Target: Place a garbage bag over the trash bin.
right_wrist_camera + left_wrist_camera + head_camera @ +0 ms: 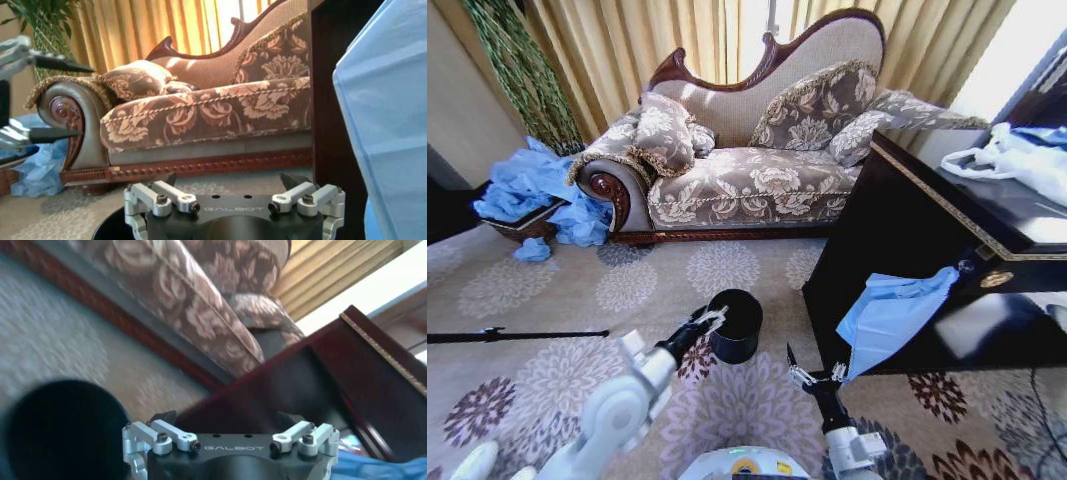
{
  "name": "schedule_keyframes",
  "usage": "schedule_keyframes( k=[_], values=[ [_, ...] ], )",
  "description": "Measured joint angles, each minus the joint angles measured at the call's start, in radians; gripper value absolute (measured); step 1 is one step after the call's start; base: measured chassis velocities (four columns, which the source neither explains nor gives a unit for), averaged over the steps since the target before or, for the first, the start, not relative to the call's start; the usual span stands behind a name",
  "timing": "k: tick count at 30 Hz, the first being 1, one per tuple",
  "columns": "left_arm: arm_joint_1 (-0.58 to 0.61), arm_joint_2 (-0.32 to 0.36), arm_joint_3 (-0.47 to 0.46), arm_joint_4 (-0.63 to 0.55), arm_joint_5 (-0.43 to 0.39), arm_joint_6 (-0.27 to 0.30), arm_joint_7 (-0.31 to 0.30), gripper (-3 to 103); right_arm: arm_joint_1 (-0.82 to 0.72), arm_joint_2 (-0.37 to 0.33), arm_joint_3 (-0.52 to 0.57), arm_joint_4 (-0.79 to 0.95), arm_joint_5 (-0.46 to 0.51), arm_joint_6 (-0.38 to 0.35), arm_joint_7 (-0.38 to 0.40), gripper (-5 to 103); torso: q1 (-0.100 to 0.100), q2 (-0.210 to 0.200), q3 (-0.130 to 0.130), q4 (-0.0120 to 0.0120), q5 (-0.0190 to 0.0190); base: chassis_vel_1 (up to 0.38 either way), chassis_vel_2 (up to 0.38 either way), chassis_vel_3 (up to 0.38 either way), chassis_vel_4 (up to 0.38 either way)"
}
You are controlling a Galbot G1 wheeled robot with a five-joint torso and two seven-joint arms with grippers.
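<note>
The trash bin (734,325) stands on the carpet (557,290) before the sofa (757,160); the garbage bag (889,318) hangs right of it, seemingly from the cabinet (907,230).

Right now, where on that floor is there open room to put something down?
Bare carpet lies between the sofa and the trash bin. It is crowded between the bin and dark cabinet, where the garbage bag hangs beside the right gripper; left gripper hovers near the bin.

Thin translucent light-blue plastic garbage bag (889,318), soft and wrinkled, smooth black trash bin (734,325) with slight sheen, glossy dark wooden cabinet (927,220), floral woven-cloth sofa (757,170) with polished carved wood trim, patterned matt carpet (557,290), pleated cloth curtains (647,40).
</note>
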Motion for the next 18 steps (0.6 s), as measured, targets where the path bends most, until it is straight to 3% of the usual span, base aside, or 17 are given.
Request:
schedule_keyframes(
  k=[4, 10, 11, 12, 13, 18],
  values=[
    [-0.17, -0.014, 0.136, 0.056, -0.116, 0.012, -0.065, 100, 0.024, -0.008, 0.002, -0.02, 0.014, -0.008, 0.005, 100, 0.0, 0.0, 0.0, 0.0002, 0.0001, 0.0, 0.0, 0.0, 0.0],
    [-0.31, -0.041, 0.214, 0.108, -0.192, 0.021, -0.086, 100, 0.028, -0.009, -0.001, -0.04, 0.011, -0.005, 0.004, 100, 0.0, 0.0, 0.0, 0.0, 0.0002, 0.0, 0.0, 0.0, 0.0],
    [-0.369, -0.06, 0.247, 0.131, -0.264, 0.026, -0.103, 100, 0.029, -0.002, -0.004, -0.048, 0.006, -0.004, 0.003, 100, 0.0, 0.0, 0.0, 0.0, 0.0001, 0.0, 0.0, 0.0, 0.0],
    [-0.369, -0.06, 0.247, 0.131, -0.264, 0.026, -0.103, 100, 0.029, -0.002, -0.004, -0.048, 0.006, -0.004, 0.003, 100, 0.0, 0.0, 0.0, 0.0, 0.0001, 0.0, 0.0, 0.0, 0.0],
    [-0.42, -0.083, 0.28, 0.15, -0.319, 0.028, -0.113, 100, 0.031, 0.007, -0.005, -0.055, -0.004, -0.004, 0.003, 100, 0.0, 0.0, 0.0, 0.0, 0.0002, 0.0, 0.0, 0.0, 0.0],
    [-0.477, -0.124, 0.316, 0.174, -0.36, 0.031, -0.115, 100, 0.031, 0.017, -0.007, -0.062, -0.016, -0.004, 0.003, 100, 0.0, 0.0, 0.0, 0.0001, 0.0002, 0.0, 0.0, 0.0, 0.0]
  ],
)
